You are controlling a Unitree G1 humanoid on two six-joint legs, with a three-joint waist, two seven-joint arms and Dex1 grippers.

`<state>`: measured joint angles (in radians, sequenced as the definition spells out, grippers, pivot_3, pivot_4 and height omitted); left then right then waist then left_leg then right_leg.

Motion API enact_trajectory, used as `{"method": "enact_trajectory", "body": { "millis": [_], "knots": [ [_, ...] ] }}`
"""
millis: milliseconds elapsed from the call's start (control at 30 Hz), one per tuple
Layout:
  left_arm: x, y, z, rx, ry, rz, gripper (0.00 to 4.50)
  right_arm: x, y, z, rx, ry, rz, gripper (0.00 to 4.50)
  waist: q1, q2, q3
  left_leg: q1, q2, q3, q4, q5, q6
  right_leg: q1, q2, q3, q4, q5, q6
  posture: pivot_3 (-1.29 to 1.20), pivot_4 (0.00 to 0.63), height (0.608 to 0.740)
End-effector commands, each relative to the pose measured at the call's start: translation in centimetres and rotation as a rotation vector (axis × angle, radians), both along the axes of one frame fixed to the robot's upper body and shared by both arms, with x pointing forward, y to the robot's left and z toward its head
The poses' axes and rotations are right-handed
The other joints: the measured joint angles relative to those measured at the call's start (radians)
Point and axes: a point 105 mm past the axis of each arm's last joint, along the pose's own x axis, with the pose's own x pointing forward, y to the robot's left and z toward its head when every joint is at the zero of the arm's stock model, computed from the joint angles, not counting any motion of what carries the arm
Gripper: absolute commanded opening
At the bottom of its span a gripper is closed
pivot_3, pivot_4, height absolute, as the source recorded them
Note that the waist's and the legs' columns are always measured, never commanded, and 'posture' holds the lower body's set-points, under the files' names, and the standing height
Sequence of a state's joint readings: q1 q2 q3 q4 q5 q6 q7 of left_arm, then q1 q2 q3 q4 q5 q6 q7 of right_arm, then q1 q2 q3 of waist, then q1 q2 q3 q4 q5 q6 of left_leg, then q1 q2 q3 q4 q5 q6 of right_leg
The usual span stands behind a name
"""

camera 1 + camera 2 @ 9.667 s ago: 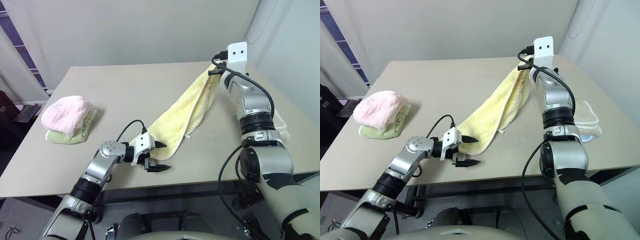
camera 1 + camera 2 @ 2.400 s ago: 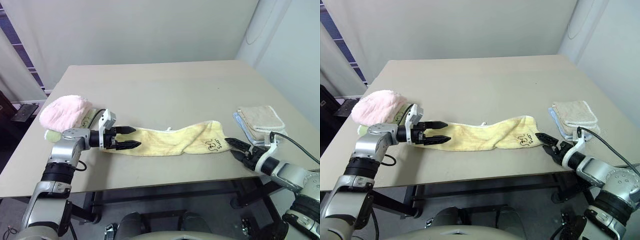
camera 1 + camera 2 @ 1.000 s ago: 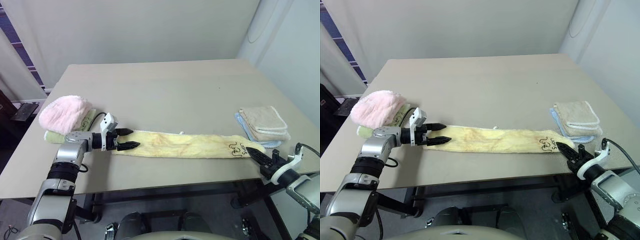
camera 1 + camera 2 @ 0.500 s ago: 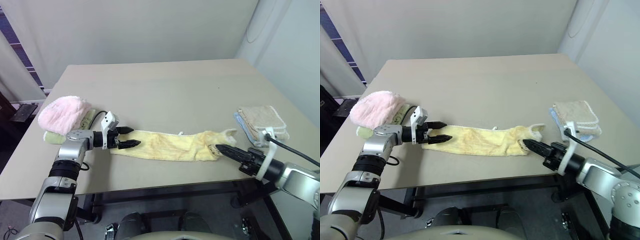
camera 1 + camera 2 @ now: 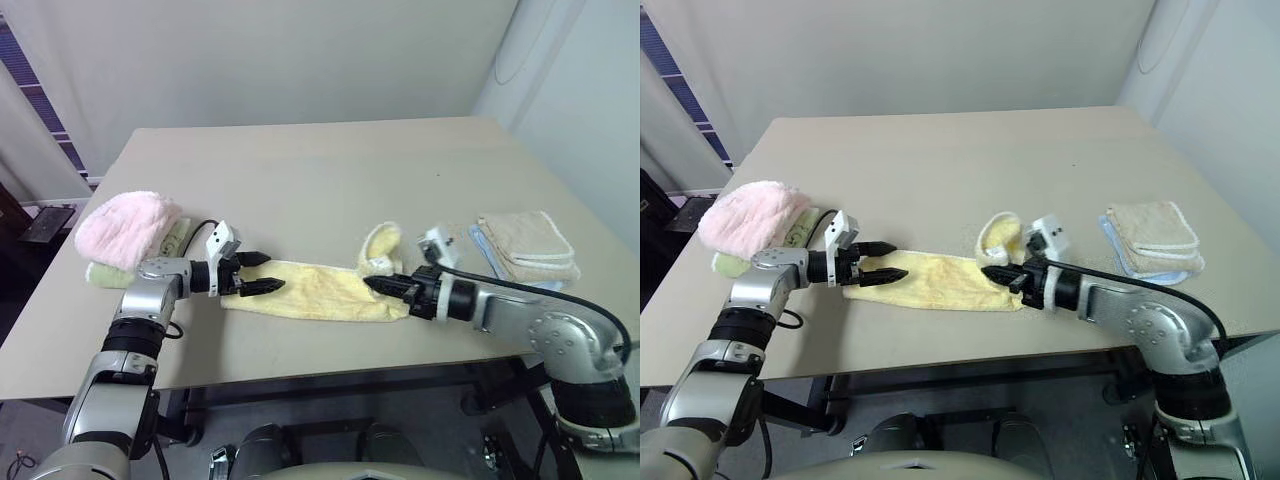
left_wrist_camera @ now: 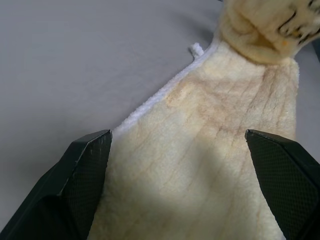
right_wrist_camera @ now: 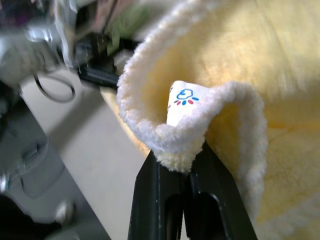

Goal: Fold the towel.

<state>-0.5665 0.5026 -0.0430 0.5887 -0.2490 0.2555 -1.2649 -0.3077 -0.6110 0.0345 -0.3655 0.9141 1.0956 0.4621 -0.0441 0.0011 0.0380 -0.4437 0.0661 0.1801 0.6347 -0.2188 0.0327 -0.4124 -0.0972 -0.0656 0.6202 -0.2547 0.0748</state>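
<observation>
Between right end effector [image 7: 182, 167] fingers: towel [image 5: 320, 292]

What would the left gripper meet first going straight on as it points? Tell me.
Likely the yellow towel itself: the open left gripper points along it toward the lifted end pinched by the right gripper, though height above the cloth is unclear.

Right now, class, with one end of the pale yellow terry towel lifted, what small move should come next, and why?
Probably carry the right gripper, shut on the pale yellow terry towel, further toward the open left gripper: the lifted end has curled over only part of the strip.
</observation>
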Motion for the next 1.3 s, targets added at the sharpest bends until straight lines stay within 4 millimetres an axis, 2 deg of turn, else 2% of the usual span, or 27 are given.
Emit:
{"method": "enact_trajectory", "body": {
  "millis": [33, 200, 333, 467, 633, 733, 900, 1000, 1100, 1200, 1300],
  "knots": [
    [0.6, -0.3, 1.5, -0.007, -0.058, -0.012, 4.5, 0.3, 1.3, 0.0, -0.026, -0.04, 0.068, 0.01, 0.0, 0.0, 0.0, 0.0, 0.0, 0.0, 0.001, 0.0, 0.0, 0.0, 0.0, 0.0, 0.0, 0.0, 0.0, 0.0, 0.0, 0.74],
    [0.5, -0.4, 1.5, -0.009, -0.061, -0.011, 4.5, 0.2, 3.1, -0.3, -0.094, -0.124, 0.16, 0.01, 0.0, 0.0, 0.0, 0.0, 0.0, 0.0, 0.003, 0.0, 0.0, 0.0, 0.0, 0.0, 0.002, 0.0, 0.0, 0.0, 0.0, 0.74],
    [0.5, -0.5, 1.5, -0.008, -0.065, -0.01, 4.5, 0.6, 3.4, -1.4, -0.221, -0.206, 0.214, 0.01, 0.001, 0.0, 0.0, 0.0, 0.0, 0.0, 0.004, 0.0, 0.0, -0.001, 0.0, 0.0, 0.004, 0.0, 0.0, 0.0, 0.0, 0.74],
    [0.5, -0.6, 1.3, -0.008, -0.064, -0.011, 4.5, 0.5, 3.5, -3.2, -0.325, -0.208, 0.273, 0.01, 0.0, -0.001, 0.0, 0.0, 0.001, 0.0, 0.006, 0.0, 0.0, -0.001, -0.001, 0.0, 0.007, 0.0, 0.0, 0.0, 0.0, 0.74],
    [0.5, -0.7, 1.2, -0.009, -0.062, -0.009, 4.5, 0.7, 4.2, -3.7, -0.337, -0.209, 0.302, 0.01, 0.0, -0.001, 0.0, 0.0, 0.002, 0.0, 0.01, 0.0, 0.0, -0.002, -0.001, 0.0, 0.011, 0.0, 0.0, 0.0, 0.0, 0.74],
    [0.4, -0.7, 1.0, -0.006, -0.059, -0.006, 4.5, 0.9, 4.7, -2.9, -0.291, -0.225, 0.296, 0.71, 0.0, -0.001, 0.0, 0.0, 0.002, 0.0, 0.01, 0.0, 0.0, -0.002, -0.001, 0.0, 0.011, 0.0, 0.0, 0.0, 0.0, 0.74],
    [0.3, -0.6, 1.0, -0.005, -0.056, -0.004, 4.5, 0.3, 4.9, 0.4, -0.168, -0.32, 0.315, 2.48, 0.003, -0.001, 0.0, -0.002, 0.002, 0.001, 0.01, 0.0, 0.0, -0.003, -0.001, 0.0, 0.011, 0.0, 0.0, 0.0, 0.0, 0.74],
    [0.3, -0.6, 1.0, -0.003, -0.057, -0.005, 4.5, 0.0, 4.5, 2.0, -0.11, -0.365, 0.319, 2.48, 0.002, -0.001, 0.0, -0.003, 0.002, 0.001, 0.01, -0.001, 0.0, -0.004, -0.001, 0.0, 0.011, 0.0, 0.0, 0.0, 0.0, 0.74],
    [0.5, -0.6, 1.0, -0.002, -0.059, -0.003, 4.5, 0.4, 3.7, 3.3, -0.103, -0.429, 0.281, 2.48, 0.001, -0.001, 0.0, -0.003, 0.002, 0.001, 0.01, -0.001, 0.0, -0.004, -0.001, 0.0, 0.011, 0.0, 0.0, 0.0, 0.0, 0.74],
    [0.6, -0.7, 1.1, -0.003, -0.062, -0.005, 4.5, 1.0, 1.8, 2.6, -0.24, -0.479, 0.258, 2.48, 0.004, -0.001, 0.0, -0.003, 0.002, 0.001, 0.01, -0.001, 0.0, -0.004, -0.001, 0.0, 0.011, 0.0, 0.0, 0.0, 0.0, 0.74],
    [0.7, -0.8, 1.0, -0.003, -0.063, -0.005, 4.5, 1.0, 1.1, 2.3, -0.264, -0.491, 0.257, 2.48, 0.002, -0.002, 0.001, -0.003, 0.001, 0.002, 0.01, -0.001, 0.0, -0.005, -0.002, 0.0, 0.01, 0.0, 0.0, 0.0, 0.0, 0.74]
  ]
}}
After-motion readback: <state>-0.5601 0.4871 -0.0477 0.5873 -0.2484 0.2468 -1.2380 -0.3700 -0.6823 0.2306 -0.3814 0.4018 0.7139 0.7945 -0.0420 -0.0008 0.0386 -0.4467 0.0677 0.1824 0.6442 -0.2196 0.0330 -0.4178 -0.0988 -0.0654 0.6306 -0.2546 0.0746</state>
